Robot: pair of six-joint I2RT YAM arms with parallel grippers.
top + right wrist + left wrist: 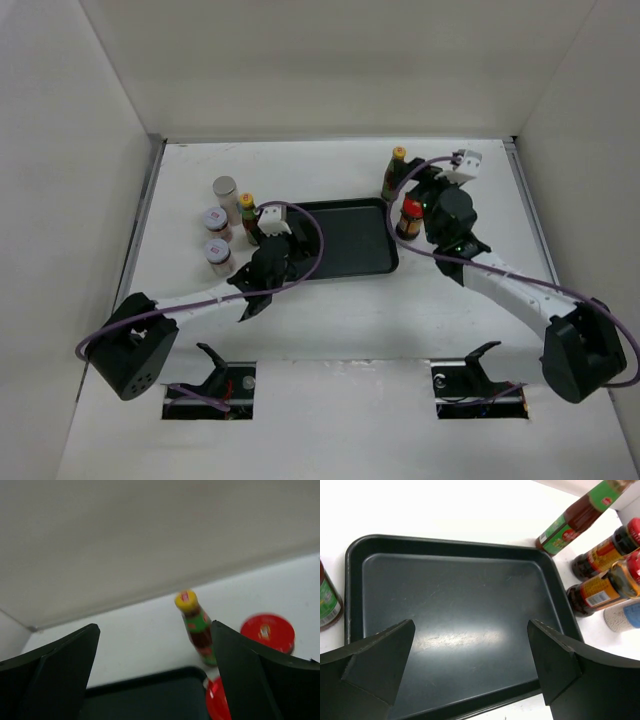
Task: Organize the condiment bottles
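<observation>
Black and wedge-shaped, the left fingers [390, 655] stand spread wide with nothing between them. They hang over the left part of a flat dark tray [445, 541] whose floor lies bare. Off the tray's left rim, on the white table [330, 310], stands the left yellow-capped bottle [247, 214], slim and dark, close to the left arm's wrist. Farther left are a pale grey-capped cylinder [226, 196], the far white-lidded jar [216, 222] and the near white-lidded jar [218, 254]. All are upright and grouped together, none in the tray.

The right fingers [60, 675] are parted just as wide and pinch nothing. Through their gap, beyond the tips, the right yellow-capped bottle [196, 625] stands upright by the tray's far right corner, touching neither finger. Along the tray's right rim, outside it, stand the far red-capped bottle [607, 547] and the near red-capped bottle [597, 589], just beside each other. A pale jar [622, 616] with a blue patch sits next to them, cut off by the frame edge, so its lid cannot be told.
</observation>
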